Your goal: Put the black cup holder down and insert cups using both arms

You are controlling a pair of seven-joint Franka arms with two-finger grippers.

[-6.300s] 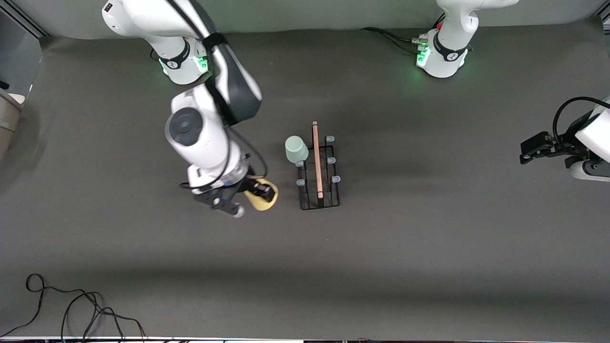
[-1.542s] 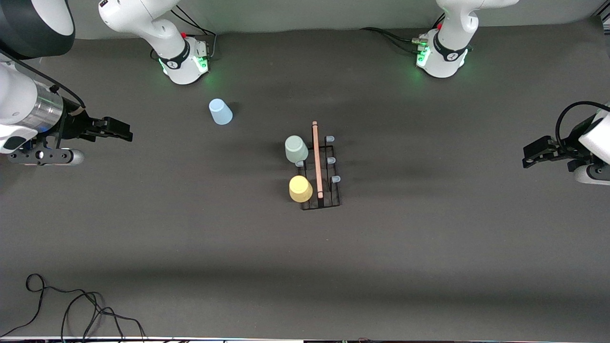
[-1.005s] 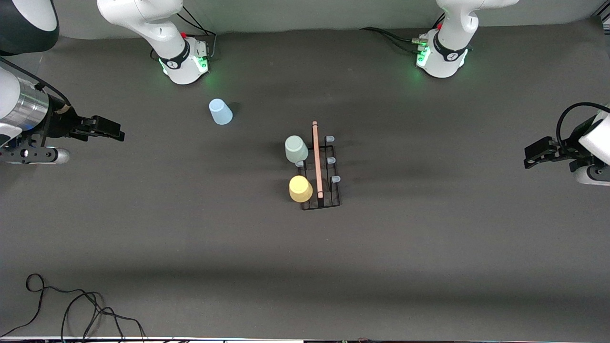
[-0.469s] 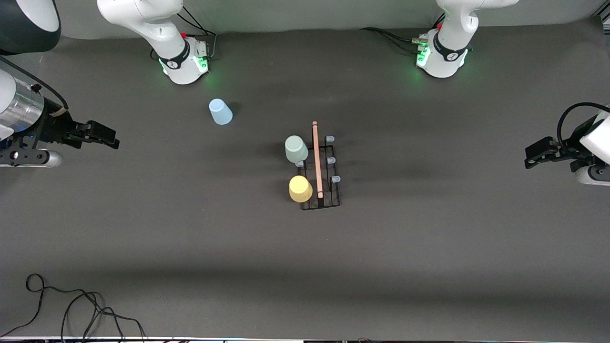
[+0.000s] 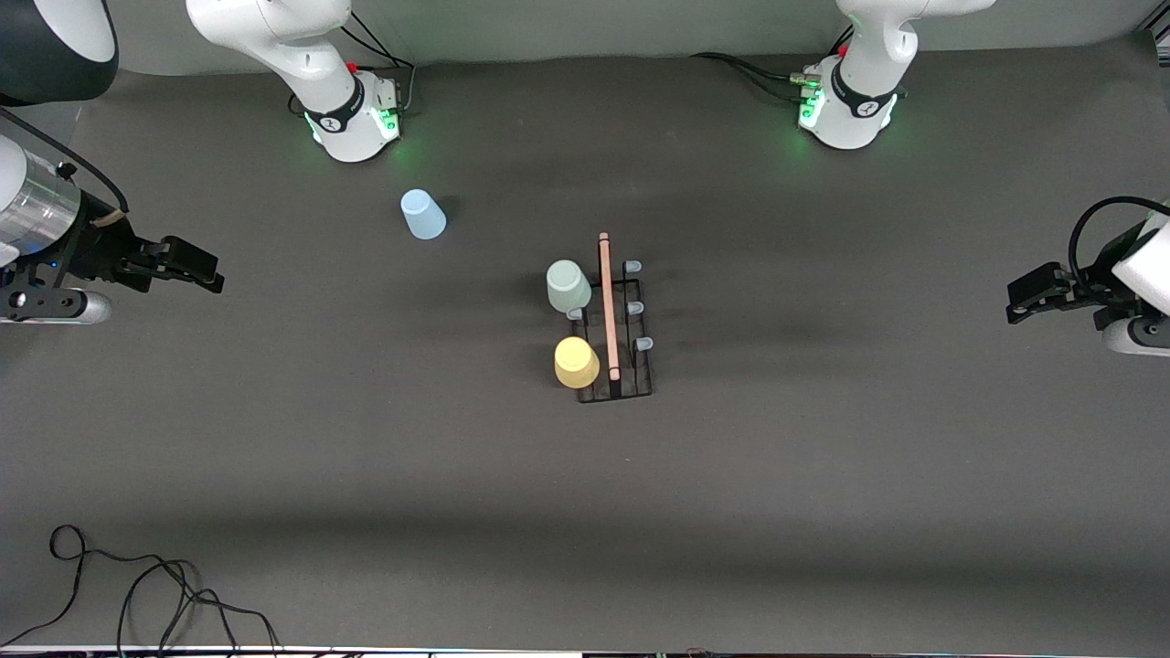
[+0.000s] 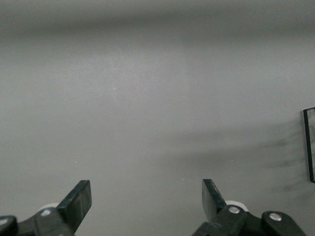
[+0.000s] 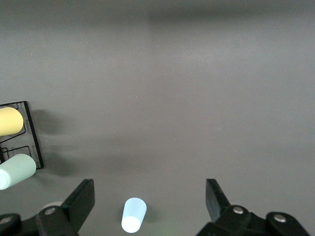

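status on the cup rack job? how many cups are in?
Done: rack placed mid-table, green cup and yellow cup seated on it. In hand: nothing; right gripper and left gripper both open, out at the table ends. Left: blue cup, standing on the table near the right arm's base.

Right hand at nine o'clock over the bench edge, fingers spread and empty, left hand at three o'clock, likewise spread and empty, both arms drawn outward, waiting
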